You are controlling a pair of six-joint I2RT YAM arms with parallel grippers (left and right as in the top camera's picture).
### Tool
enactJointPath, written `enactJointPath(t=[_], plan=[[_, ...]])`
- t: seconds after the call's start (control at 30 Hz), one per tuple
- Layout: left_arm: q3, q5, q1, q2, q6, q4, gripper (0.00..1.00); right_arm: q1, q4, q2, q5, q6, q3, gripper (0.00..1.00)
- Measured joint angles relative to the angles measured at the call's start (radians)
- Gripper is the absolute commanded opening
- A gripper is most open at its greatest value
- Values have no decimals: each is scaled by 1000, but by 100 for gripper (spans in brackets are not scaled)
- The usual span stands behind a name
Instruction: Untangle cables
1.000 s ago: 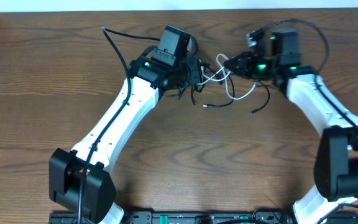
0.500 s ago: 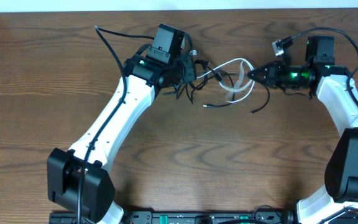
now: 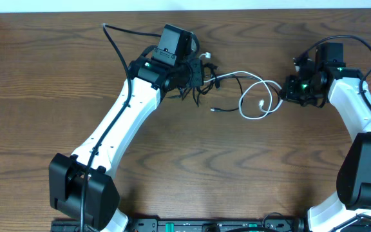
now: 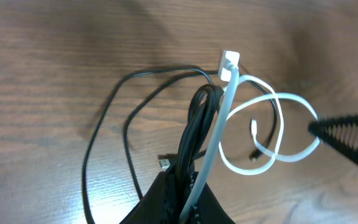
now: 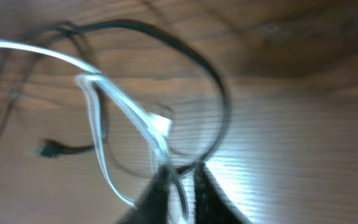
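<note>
Two cables, one black and one white, lie on the wooden surface (image 3: pixel 44 96) and are not yet separated. The left arm (image 3: pixel 127 116) has its jaws clenched on both: in the left wrist view the black cable (image 4: pixel 191 127), folded into a thick bundle, and the white cable (image 4: pixel 224 109) enter the jaws side by side. This hold appears to serve as an anchor, pinning the knot at one end so that the other end can be drawn off. From the left jaws the white cable runs out across the overhead view towards the right arm (image 3: pixel 353 109) and closes into one open loop just short of it. The white plug (image 4: pixel 229 61) sits just beyond the left jaws, close to the bend of the black bundle. A loose black plug end (image 3: pixel 215 109) lies near the left jaws, on the side towards the robot's base, while a longer black strand arcs alongside the white one. At the right jaws a white strand lies between the two fingers, but the right wrist view is blurred and grip or release cannot be told. Judgement: the spread is well started, yet white and black cross near the left jaws, so the tangle remains there.
</note>
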Motion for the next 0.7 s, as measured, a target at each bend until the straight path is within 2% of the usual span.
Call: enactJointPath(t=[0.07,0.13,0.3,0.37,0.4,0.53,0.7], plan=[[0,10,0,-5,33,18,7,0,4,0,35,2,0,54],[0,19,0,-21,55,40,7,0,7,0,43,-8,0,60],[1,36,0,-92,81,86,7,0,22,0,-72,-113,0,58],[6,53,0,-116,89,104,7,0,23,-10,-192,-214,0,60],[9,63,0,-125,93,114,8,0,25,-19,-247,-259,0,65],[16,119,0,-136,103,147,7,0,90,-131,-469,-410,7,68],[16,172,0,-136,108,194,7,0,167,-237,-606,-449,24,68]])
